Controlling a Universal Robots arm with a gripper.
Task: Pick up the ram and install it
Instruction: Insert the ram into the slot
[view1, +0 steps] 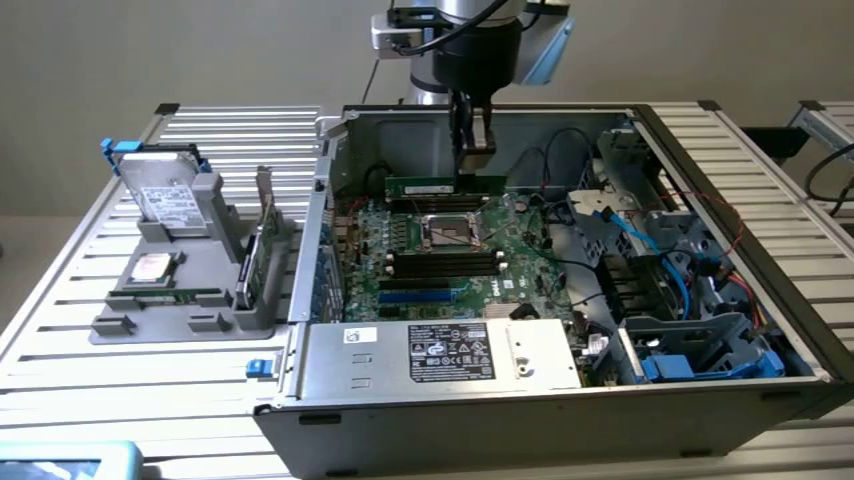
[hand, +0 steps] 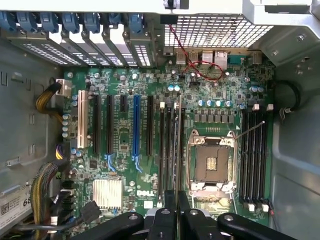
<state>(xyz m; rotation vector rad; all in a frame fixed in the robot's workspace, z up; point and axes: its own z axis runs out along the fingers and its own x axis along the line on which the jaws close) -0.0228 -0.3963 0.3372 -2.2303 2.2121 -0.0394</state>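
Ram (view1: 445, 186) held over the computer board (view1: 514, 235).
The gripper (view1: 474, 166) pinches its top edge, fingers almost closed; it looks thin, light, stiff, easy to crack.

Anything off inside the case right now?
Nothing looks damaged or spilled. The ram hangs level in the fingers above the motherboard, not yet seated. Only oddity: the CPU socket is empty.

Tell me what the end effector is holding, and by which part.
The long, thin green ram stick, pinched by its upper long edge, near mid-length.
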